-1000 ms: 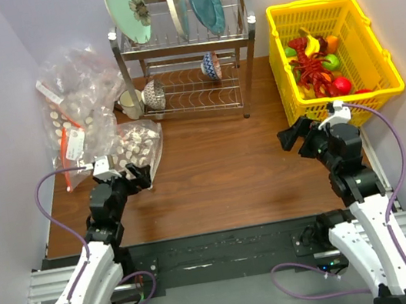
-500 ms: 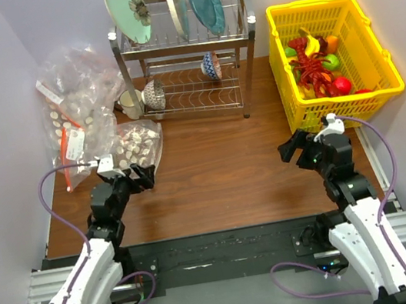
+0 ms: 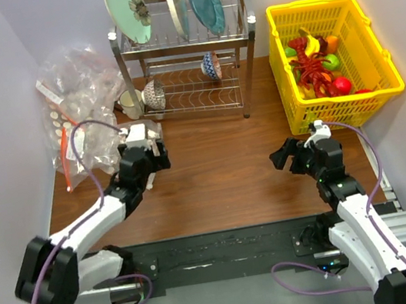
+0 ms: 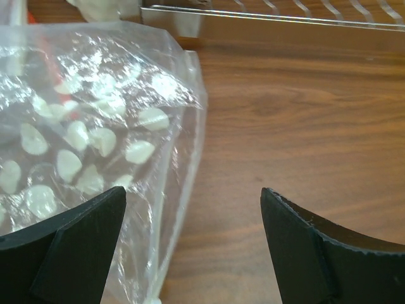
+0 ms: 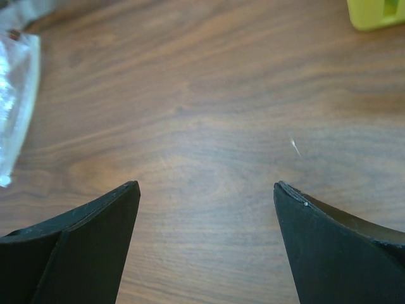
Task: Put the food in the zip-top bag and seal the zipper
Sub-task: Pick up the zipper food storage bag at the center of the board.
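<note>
Left tool (image 4: 193, 247) hangs wide open and empty at the edge of the zip-top bag (image 4: 95, 145), which lies flat on the bench (image 4: 304, 126) near the dish rack (image 3: 189, 68). Right tool (image 5: 205, 240) is also wide and empty over bare wood. The food (image 3: 317, 63) sits in the yellow basket (image 3: 319, 4), well apart from the bag. I judge the film thin, limp and slippery. I would pinch one layer at the straight edge strip (image 4: 183, 183), likely the zipper, the stiffest part. The toys look light and glossy.
</note>
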Action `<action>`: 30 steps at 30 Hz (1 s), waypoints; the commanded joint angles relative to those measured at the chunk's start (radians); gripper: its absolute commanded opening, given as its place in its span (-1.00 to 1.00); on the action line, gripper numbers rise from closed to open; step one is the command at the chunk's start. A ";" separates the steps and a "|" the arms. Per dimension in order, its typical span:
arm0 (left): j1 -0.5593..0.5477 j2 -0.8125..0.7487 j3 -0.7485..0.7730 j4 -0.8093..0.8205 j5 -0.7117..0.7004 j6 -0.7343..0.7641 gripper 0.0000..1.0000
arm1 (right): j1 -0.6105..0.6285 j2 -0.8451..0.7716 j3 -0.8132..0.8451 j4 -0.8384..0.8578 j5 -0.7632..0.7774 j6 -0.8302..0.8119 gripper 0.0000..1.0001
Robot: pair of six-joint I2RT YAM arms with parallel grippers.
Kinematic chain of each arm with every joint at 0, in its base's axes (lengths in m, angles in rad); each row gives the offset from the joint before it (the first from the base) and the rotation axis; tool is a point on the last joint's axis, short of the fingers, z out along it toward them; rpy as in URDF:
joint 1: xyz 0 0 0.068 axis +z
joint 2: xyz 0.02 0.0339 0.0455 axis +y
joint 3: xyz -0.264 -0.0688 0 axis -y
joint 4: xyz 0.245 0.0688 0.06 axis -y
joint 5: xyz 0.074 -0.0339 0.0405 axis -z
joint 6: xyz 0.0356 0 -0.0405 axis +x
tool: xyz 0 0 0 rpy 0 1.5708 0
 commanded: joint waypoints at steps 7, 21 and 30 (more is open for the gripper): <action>-0.013 0.350 0.281 -0.163 -0.224 0.095 0.63 | -0.004 -0.044 -0.021 0.070 -0.005 -0.006 0.75; -0.014 0.523 0.410 -0.314 -0.249 0.068 -1.00 | -0.003 -0.049 -0.023 0.074 -0.003 -0.002 0.72; -0.023 0.136 0.223 -0.110 0.481 -0.118 -1.00 | -0.004 0.032 0.017 0.079 -0.139 0.018 0.75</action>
